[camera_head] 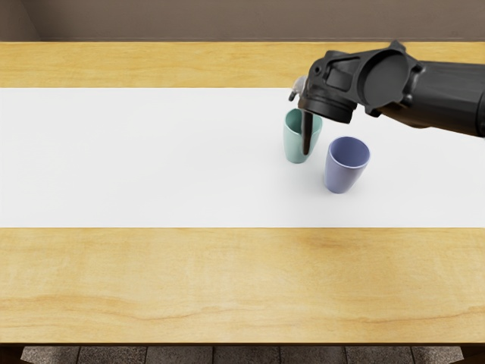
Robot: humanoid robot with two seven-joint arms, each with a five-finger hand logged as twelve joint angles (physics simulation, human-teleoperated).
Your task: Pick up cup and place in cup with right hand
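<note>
My right hand point(327, 105) reaches in from the right edge and hangs over the teal cup point(292, 144), with a dark part of it crossing the front of the cup's right side. From this angle its grasp cannot be made out. The teal cup looks upright, with part of its rim hidden by the hand. Close by, to the right and slightly nearer the front, the blue-purple cup point(342, 173) stands upright with its mouth facing up. A narrow gap shows between the two cups.
A white strip point(151, 159) runs across the wooden table point(189, 280), and both cups are over it. The dark right forearm point(447, 95) spans the upper right, above the strip. The table's front edge lies near the bottom of the picture.
</note>
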